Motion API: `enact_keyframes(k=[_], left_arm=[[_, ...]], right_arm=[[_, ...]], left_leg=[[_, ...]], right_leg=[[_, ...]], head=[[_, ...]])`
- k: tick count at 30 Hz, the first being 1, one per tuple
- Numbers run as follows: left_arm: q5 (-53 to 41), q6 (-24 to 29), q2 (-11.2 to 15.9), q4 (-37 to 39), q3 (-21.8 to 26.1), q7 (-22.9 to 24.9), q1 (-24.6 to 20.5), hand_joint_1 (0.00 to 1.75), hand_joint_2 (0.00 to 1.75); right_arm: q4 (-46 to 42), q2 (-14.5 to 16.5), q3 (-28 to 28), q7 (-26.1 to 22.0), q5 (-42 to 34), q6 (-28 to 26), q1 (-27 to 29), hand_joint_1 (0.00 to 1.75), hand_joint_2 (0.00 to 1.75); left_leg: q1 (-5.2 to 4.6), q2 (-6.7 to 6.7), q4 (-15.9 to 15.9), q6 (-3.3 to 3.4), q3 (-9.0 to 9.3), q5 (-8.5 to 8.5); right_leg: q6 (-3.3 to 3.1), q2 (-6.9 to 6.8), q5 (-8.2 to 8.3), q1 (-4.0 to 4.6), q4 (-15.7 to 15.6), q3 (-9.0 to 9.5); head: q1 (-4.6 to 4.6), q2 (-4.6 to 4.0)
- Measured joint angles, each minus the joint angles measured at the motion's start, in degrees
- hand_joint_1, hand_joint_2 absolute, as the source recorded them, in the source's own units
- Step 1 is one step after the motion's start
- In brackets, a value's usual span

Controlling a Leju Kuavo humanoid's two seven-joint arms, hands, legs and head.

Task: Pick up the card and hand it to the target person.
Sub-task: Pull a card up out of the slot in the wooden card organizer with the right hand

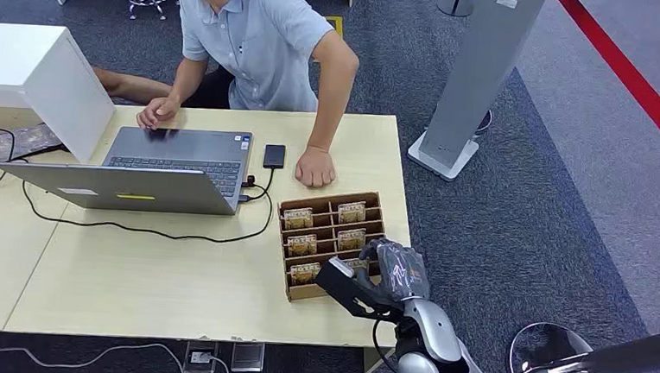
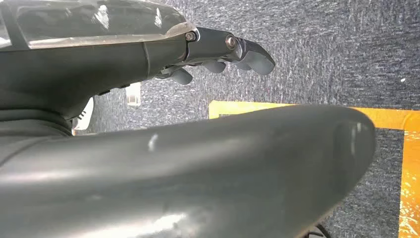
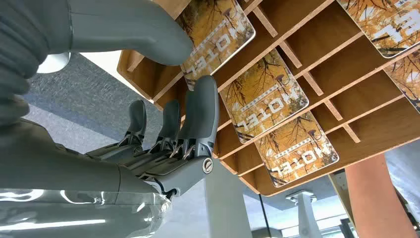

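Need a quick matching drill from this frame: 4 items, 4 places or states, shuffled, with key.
Items:
1. laptop
2. phone
3. card tray
4. right hand

Places or states:
A. at the tray's near right corner, thumb and a finger on a card
B. dark, flat on the table between laptop and the person's fist
C. wooden, divided into compartments holding cards
D. open, lid toward the robot, cable trailing across the table

Pairs: 1-D, 2-B, 3-C, 4-A

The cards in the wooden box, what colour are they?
The cards are orange-yellow with dark tree shapes and white "MOTEL" lettering, clearest in the right wrist view.
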Motion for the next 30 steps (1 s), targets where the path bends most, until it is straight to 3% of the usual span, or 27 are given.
enact_keyframes(k=[9, 25, 30], left_arm=[[-0.1, -0.1, 0.0, 0.0, -0.2, 0.0, 0.0, 0.00, 0.00], [0.1, -0.1, -0.1, 0.1, -0.1, 0.4, 0.0, 0.00, 0.00], [0.2, 0.0, -0.2, 0.1, 0.0, 0.5, 0.0, 0.00, 0.00]], right_arm=[[-0.1, 0.2, -0.2, -0.1, -0.3, -0.8, 0.1, 0.80, 1.75], [0.8, 0.6, 0.0, -0.3, -1.0, -0.1, 0.1, 0.98, 1.75], [1.2, 0.7, 0.1, -0.2, -1.2, 0.1, 0.4, 0.92, 1.75]], left_leg=[[0.01, 0.00, 0.0, 0.00, 0.01, 0.00], [0.01, 0.01, 0.0, 0.00, 0.01, 0.00], [0.01, -0.01, 0.0, 0.00, 0.01, 0.00]], right_leg=[[0.00, 0.00, 0.01, 0.01, 0.0, 0.01], [0.00, 0.01, 0.01, 0.01, 0.0, 0.01], [0.00, 0.00, 0.00, 0.01, 0.0, 0.02]], head=[[0.00, 0.00], [0.00, 0.00], [0.00, 0.00]])
